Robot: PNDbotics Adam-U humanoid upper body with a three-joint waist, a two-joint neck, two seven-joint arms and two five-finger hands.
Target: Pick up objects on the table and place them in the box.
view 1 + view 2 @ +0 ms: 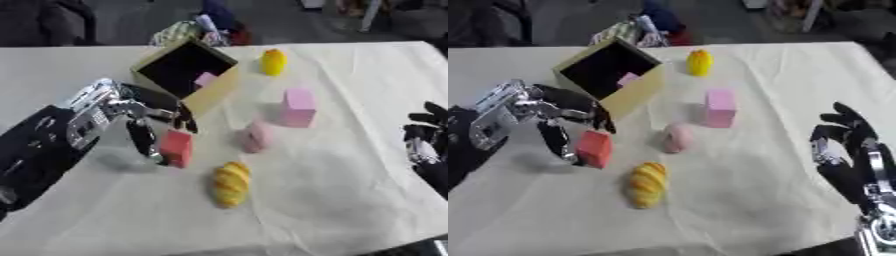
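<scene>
While the red block [177, 147] sits on the table cloth [332, 200] just in front of the wooden box [210, 95], the left hand [131, 117] has its thumb and fingers curled round it, thumb on the near-left face and fingertips over the top. To do this well, I judge the block should be lifted straight up before it swings over the box's near wall, high enough to clear the rim, and released above the dark inside where a pink piece [205, 79] already lies. A pink cube [298, 107], a rounded pink thing [255, 136], a bread roll [230, 184] and a yellow fruit [274, 62] wait nearby. At the lower right edge, the right hand [846, 145] rests idle, fingers relaxed and apart
</scene>
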